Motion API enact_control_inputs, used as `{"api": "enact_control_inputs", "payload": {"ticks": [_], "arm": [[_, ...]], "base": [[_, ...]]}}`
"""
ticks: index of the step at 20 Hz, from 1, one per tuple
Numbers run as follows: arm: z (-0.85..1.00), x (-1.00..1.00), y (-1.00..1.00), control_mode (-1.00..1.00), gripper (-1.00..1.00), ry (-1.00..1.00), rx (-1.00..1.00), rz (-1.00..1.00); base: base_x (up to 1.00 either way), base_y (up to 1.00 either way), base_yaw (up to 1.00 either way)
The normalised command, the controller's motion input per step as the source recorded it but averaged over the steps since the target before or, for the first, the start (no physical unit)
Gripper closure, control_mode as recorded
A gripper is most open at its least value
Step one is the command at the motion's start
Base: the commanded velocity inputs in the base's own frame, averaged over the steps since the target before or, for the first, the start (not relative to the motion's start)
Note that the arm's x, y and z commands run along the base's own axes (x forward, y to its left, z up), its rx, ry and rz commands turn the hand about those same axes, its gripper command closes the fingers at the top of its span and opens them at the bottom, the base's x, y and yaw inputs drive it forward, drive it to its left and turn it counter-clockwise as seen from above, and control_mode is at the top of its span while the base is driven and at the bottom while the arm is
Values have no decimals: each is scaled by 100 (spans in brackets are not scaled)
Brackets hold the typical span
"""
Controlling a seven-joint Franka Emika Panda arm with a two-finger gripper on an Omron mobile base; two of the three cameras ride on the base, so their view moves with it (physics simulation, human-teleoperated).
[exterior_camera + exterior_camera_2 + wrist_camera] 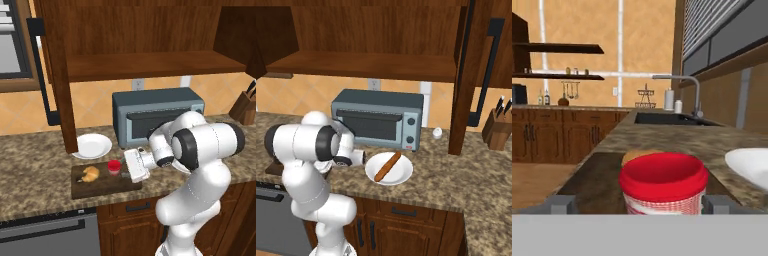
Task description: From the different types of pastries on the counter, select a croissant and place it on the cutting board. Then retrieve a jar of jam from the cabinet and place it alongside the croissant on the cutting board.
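Observation:
The jar of jam (663, 182), red-lidded with a checked band, stands on the dark cutting board (592, 180) between my gripper's (639, 204) spread fingertips (561, 204). The gripper is open, with a clear gap on the left side of the jar. In the left base view the jar of jam (114, 166) sits just right of the golden croissant (91, 173) on the cutting board (102, 187), with my gripper (122, 169) level beside it. The croissant (637, 155) peeks out behind the jar. A stick pastry (387, 166) lies on a white plate (401, 176). The cabinet (140, 62) door (57, 75) stands open above the counter (30, 187).
An empty white plate (91, 145) sits just behind the board. A grey toaster oven (155, 115) stands at the wall behind my arm. A knife block (245, 107) is at the far right. A sink (667, 118) with a tap lies further along the counter.

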Motion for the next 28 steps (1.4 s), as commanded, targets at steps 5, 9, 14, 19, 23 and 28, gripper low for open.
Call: {"api": "enact_control_inputs", "payload": {"ticks": [5,9,14,19,23,28], "arm": [[12,-10,-40,-100,-100,-11,9,-11],[2,-9,-29,-100,-100,-6,7,-14],[26,-47,-24,-100,-100,-9,10,-22],[39,-71,-12,-100,-100,-2,17,-30],[32,-100,1,-100,-100,13,18,-34],[24,-99,30,-100,-100,27,5,-34]], "base": [[0,0,0],[0,0,0],[0,0,0],[0,0,0],[0,0,0],[0,0,0]]}}
